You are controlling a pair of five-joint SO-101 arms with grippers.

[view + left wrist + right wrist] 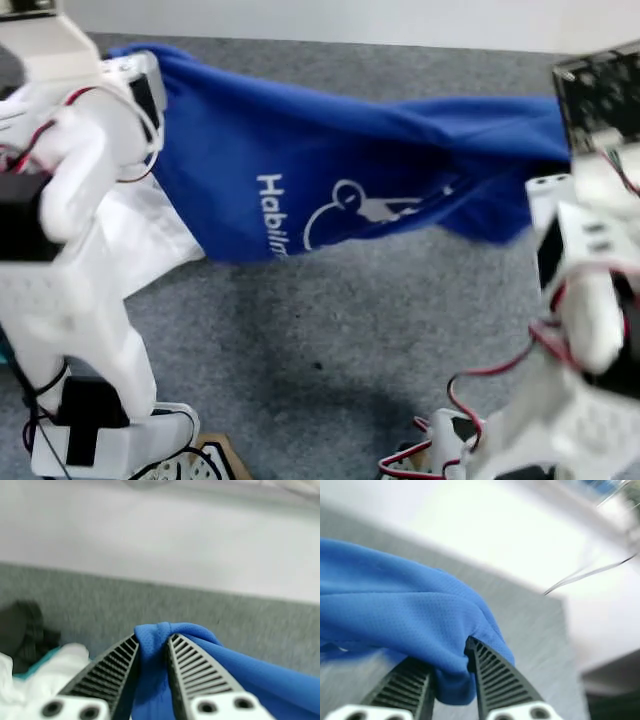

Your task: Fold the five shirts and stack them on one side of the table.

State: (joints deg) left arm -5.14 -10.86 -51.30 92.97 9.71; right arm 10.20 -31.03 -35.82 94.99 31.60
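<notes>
Two hands wide apart — left hand [153, 639], right hand [447, 655] — each clamped on the blue shirt [300, 150] stretched between

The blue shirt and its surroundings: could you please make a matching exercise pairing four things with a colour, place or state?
1 blue shirt
2 white cloth
3 left pincer
4 table

A grey
B shut on bunched fabric
C gripped at both ends
D lies under the left arm

Pairs: 1-C, 2-D, 3-B, 4-A

Passage over grey table [330, 340] before blue shirt [300, 150]; white cloth [150, 235] alongside.
</notes>
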